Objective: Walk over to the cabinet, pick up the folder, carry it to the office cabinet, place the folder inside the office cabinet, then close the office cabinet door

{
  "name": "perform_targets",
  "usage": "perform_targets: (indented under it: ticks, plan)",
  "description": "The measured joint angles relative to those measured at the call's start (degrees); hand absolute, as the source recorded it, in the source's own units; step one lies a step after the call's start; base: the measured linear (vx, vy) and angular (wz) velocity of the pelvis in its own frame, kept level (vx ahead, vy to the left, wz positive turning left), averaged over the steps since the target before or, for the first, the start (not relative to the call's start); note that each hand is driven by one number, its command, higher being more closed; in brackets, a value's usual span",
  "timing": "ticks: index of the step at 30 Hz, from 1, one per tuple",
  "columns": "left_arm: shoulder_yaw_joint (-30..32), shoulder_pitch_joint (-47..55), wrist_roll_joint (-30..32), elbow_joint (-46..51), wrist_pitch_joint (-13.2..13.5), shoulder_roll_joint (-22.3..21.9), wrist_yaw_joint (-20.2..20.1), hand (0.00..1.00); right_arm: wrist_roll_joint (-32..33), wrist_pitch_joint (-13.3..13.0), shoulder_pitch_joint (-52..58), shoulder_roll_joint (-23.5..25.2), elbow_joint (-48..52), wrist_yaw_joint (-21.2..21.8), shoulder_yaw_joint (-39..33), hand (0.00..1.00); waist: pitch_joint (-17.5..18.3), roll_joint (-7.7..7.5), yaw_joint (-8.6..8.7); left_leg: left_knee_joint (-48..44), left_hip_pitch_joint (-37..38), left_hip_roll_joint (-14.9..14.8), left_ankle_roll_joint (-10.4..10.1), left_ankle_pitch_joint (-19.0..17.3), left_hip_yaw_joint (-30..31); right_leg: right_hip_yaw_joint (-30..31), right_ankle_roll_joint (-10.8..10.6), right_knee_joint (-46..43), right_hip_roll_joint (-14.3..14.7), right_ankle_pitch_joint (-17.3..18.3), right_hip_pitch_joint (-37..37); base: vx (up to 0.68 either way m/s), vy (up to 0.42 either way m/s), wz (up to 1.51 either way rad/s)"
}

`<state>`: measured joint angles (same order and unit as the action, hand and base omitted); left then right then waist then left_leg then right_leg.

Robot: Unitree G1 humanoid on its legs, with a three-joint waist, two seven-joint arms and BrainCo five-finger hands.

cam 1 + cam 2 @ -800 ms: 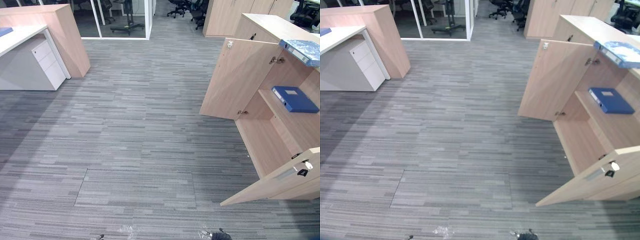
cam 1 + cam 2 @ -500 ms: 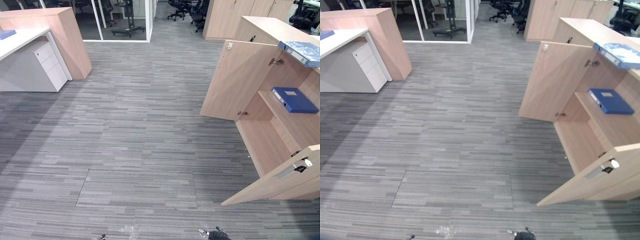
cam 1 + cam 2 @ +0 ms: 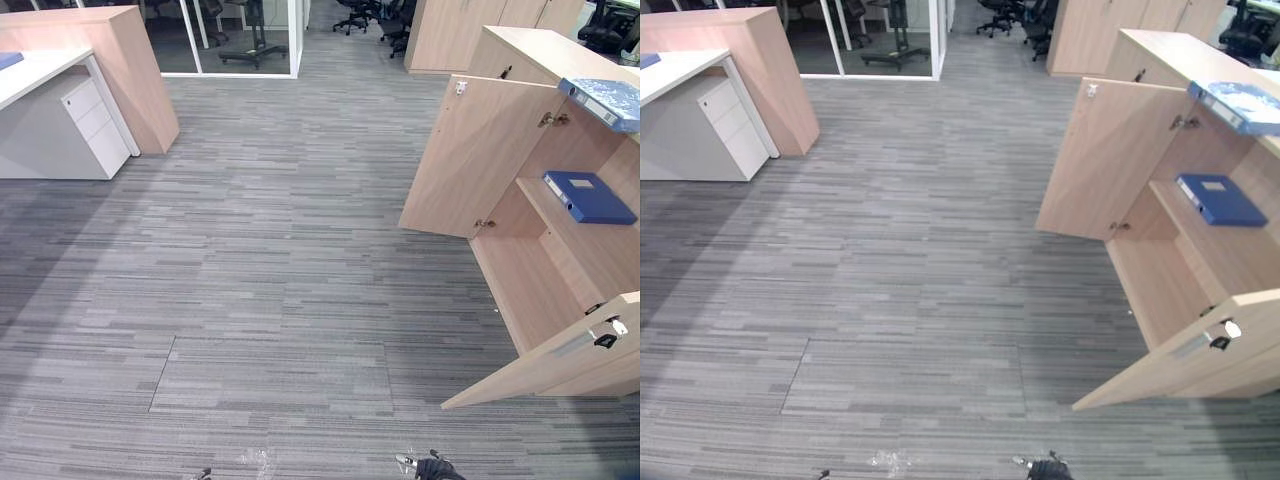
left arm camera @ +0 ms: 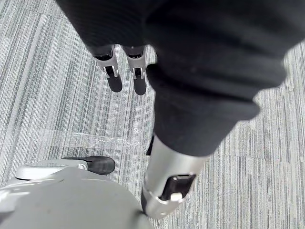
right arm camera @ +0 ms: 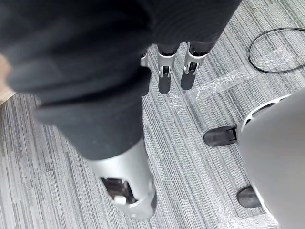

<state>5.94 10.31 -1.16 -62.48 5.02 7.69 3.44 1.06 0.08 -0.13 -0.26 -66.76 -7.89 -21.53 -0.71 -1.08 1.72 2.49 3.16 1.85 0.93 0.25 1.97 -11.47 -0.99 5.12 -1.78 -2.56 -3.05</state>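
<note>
my left hand (image 4: 136, 78) and right hand (image 5: 164, 78) hang over the carpet (image 3: 270, 300), fingers straight, holding nothing. to my right, the office cabinet (image 3: 525, 280) has its near door (image 3: 560, 360) and far door (image 3: 480, 155) open. a blue folder (image 3: 590, 198) lies on its shelf and a second folder (image 3: 605, 100) on its top. placing looks done; closing is left.

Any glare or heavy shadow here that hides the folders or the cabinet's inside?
Left eye view: pale glare on the folder atop the office cabinet; the blue folder on the shelf is evenly lit, the lower compartment only lightly shaded. Left wrist view: clear tape on the carpet glints beyond the left hand.
</note>
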Motion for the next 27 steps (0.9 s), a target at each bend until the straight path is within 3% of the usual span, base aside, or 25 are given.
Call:
perform_targets:
  ticks: [8, 11, 13, 14, 16, 18, 19, 20, 23, 24, 25, 27]
  plan:
    - [0.1, -0.1, 0.3, 0.0, -0.1, 0.1, 0.1, 0.00, 0.0, 0.0, -0.1, 0.3, 0.0, 0.0, -2.1, 0.00, -0.2, -0.22, 0.08, -0.7, -0.3, 0.1, 0.0, -0.5, 0.6, -0.8, -0.6, 0.0, -0.2, 0.6, -0.3, 0.00, 0.002, 0.05]
    - [0.1, -0.5, -0.2, 0.2, -0.1, 0.5, 0.1, 0.00, 0.0, 0.1, -0.1, 0.9, -0.4, 0.0, -2.1, 0.00, -1.0, -0.88, -0.05, -9.8, -3.8, 0.0, -0.5, -5.5, 0.3, -0.9, -0.7, 0.0, -0.1, 1.5, -1.2, 0.02, 0.007, 0.00]
    - [0.1, -0.7, -0.5, 1.1, -0.1, 0.5, 0.1, 0.00, 0.0, 0.1, -0.2, 0.9, -0.4, 0.0, -2.2, 0.00, -2.1, -0.75, -0.10, -16.3, -5.8, -0.4, -3.0, -8.4, -0.3, -0.9, 0.1, -0.1, 0.1, 2.4, -2.2, 0.02, 0.008, -0.01]
    - [0.5, -0.7, -0.9, 1.6, 0.0, 0.5, 0.0, 0.00, 0.0, 0.1, -0.2, 0.9, -0.4, 0.0, -2.6, 0.00, -2.8, -0.90, -0.36, -21.4, -8.0, -0.6, -4.9, -9.6, -1.1, -0.9, 0.2, -0.1, 0.0, 2.6, -2.5, 0.02, 0.047, -0.03]
    - [3.6, -1.2, -1.6, 3.7, 0.0, -0.5, 0.1, 0.00, 0.1, 0.1, -0.2, 1.0, -0.2, -0.1, -4.2, 0.00, -4.8, -0.72, -0.99, -38.7, -15.6, -1.6, -5.9, -9.8, -3.6, -0.1, 0.6, -2.4, -0.4, 3.8, -3.6, 0.05, 0.066, -0.09]
    - [5.6, -1.0, -2.1, 4.2, 0.4, -1.0, 0.5, 0.00, 0.1, 0.2, 0.0, 1.0, -0.1, -0.2, -4.2, 0.00, -5.4, -0.64, -1.49, -42.8, -18.5, -4.2, -3.9, -14.1, -6.0, 1.0, 0.1, -4.5, -0.7, 4.7, -4.0, 0.15, 0.106, -0.28]
    - [5.6, -1.0, -2.1, 4.2, 0.4, -1.1, 0.7, 0.00, 0.1, 0.2, -0.1, 1.0, 0.2, -0.3, -4.2, 0.00, -5.6, -0.77, -1.42, -40.2, -19.4, -5.6, -3.7, -15.0, -6.0, 1.6, -0.6, -4.9, -1.2, 5.3, -3.9, 0.13, 0.116, -0.31]
    - [5.6, -1.0, -2.0, 4.2, 0.4, -1.1, 0.8, 0.00, 0.0, 0.2, -0.1, 1.0, 0.4, -0.3, -4.2, 0.00, -5.6, -0.79, -1.42, -37.4, -19.4, -6.1, -3.8, -15.0, -5.9, 2.1, -0.6, -4.9, -1.8, 5.9, -3.9, 0.17, 0.223, -0.28]
    - [5.6, -0.8, -1.5, 4.7, 0.4, -1.2, 1.3, 0.00, 0.0, 0.2, 0.3, 0.7, 2.4, -0.6, -4.1, 0.00, -5.8, -0.72, -1.40, -24.2, -20.2, -7.0, -4.0, -11.8, -4.7, 3.6, -3.8, -5.8, -6.6, 8.2, -4.4, 0.23, 0.297, -0.20]
    - [5.6, -0.3, -1.3, 5.1, 0.4, -1.5, 1.4, 0.00, 0.0, 0.2, 0.9, 0.5, 2.6, -0.6, -3.4, 0.00, -5.4, -0.15, -1.53, -20.4, -18.9, -7.4, -5.4, -4.9, -7.0, 3.7, -6.0, -6.4, -8.8, 9.1, -4.5, 0.28, 0.368, -0.06]
    - [5.5, 0.0, -1.1, 5.2, 0.4, -1.5, 1.5, 0.00, 0.0, 0.2, 1.3, 0.5, 2.8, -0.6, -3.3, 0.00, -5.1, 0.29, -1.45, -19.5, -18.4, -7.4, -4.3, -1.3, -9.2, 3.2, -6.8, -6.5, -9.4, 9.2, -5.1, 0.40, 0.436, -0.12]
    - [5.4, -0.2, -1.1, 5.9, 0.4, -1.4, 1.6, 0.00, 0.0, 0.4, 1.2, 1.9, 4.1, -0.5, -3.1, 0.00, -5.2, -0.28, -2.09, -19.7, -17.1, -5.4, -2.2, -4.0, -12.0, 2.1, -5.9, -9.1, -11.8, 8.3, -4.8, 0.41, 0.344, -0.32]
